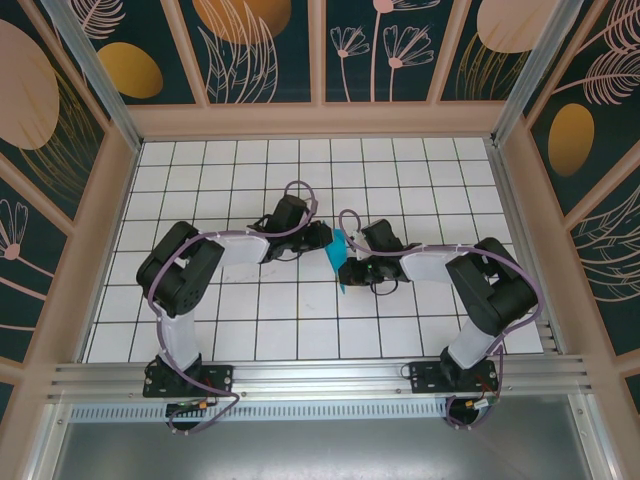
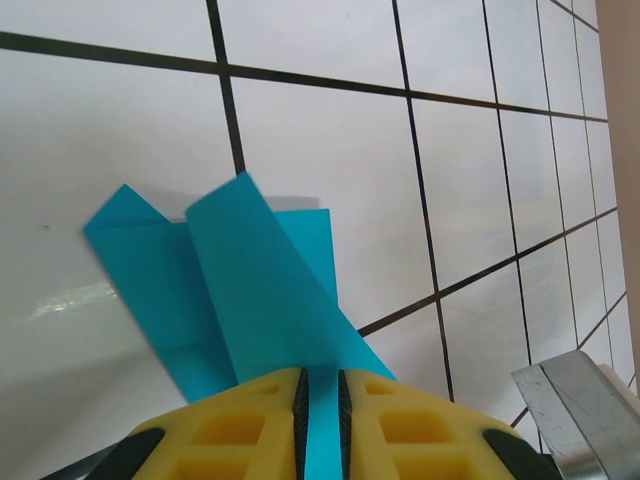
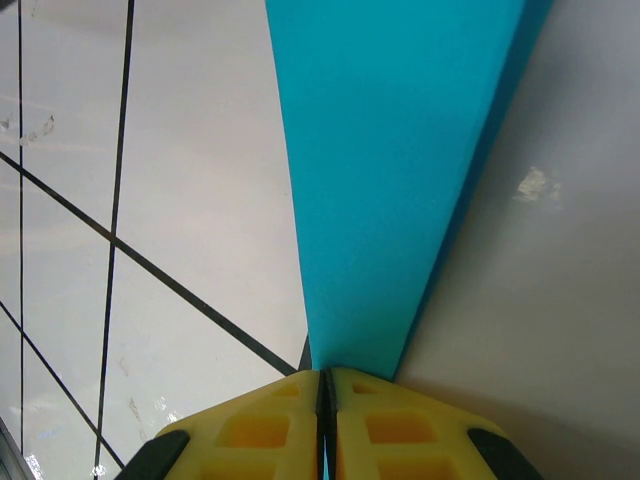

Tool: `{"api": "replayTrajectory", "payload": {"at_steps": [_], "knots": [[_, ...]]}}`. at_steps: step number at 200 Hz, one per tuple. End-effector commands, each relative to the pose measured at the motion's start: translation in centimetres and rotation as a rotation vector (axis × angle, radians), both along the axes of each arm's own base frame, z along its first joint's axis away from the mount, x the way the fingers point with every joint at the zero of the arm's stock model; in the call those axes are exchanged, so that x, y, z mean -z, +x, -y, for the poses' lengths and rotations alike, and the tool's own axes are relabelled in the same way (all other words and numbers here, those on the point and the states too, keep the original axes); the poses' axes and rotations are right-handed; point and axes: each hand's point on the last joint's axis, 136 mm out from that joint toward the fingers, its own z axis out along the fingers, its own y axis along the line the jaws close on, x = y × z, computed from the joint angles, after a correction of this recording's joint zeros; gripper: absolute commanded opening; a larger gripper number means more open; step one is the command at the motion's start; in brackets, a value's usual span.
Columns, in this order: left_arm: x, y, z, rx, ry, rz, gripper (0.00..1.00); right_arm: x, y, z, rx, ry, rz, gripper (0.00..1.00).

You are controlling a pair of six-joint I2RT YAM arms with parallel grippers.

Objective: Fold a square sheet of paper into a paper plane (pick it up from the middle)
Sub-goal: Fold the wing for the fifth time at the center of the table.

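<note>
The teal-blue paper (image 1: pixel 340 258) is folded into a narrow pointed shape and rests on the tiled table between the two arms. My right gripper (image 1: pixel 350 266) comes at it from the right. In the right wrist view its yellow jaws (image 3: pixel 323 376) are pressed together on the paper's (image 3: pixel 390 180) narrow end. My left gripper (image 1: pixel 326 241) meets it from the left. In the left wrist view those jaws (image 2: pixel 322 388) stand a narrow gap apart, and the paper (image 2: pixel 250 290) shows through the gap. Folded flaps fan out beyond the fingertips.
The white tiled table (image 1: pixel 230 180) has black grid lines and is fenced by wooden walls (image 1: pixel 320 120) at the back and sides. A metal rail (image 1: pixel 320 375) runs along the near edge by the arm bases. A silver metal part (image 2: pixel 580 410) sits low right in the left wrist view.
</note>
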Motion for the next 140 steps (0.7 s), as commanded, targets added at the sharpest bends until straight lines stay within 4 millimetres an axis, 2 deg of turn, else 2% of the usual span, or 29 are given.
{"api": "replayTrajectory", "payload": {"at_steps": [1, 25, 63, 140], "knots": [[-0.5, 0.2, 1.2, 0.053, -0.045, 0.027, 0.19, 3.0, -2.8, 2.2, -0.008, -0.102, -0.122, 0.13], [-0.5, -0.1, 1.7, 0.074, -0.075, 0.017, 0.19, 3.1, -2.7, 2.1, -0.010, -0.103, -0.128, 0.13], [1.3, -0.1, 1.5, 0.057, -0.047, -0.026, 0.18, 3.3, -2.9, 2.2, -0.012, -0.107, -0.137, 0.13], [3.7, 0.6, 0.1, 0.002, 0.060, -0.047, 0.17, 3.8, -3.2, 2.5, -0.017, -0.123, -0.149, 0.13]]}}
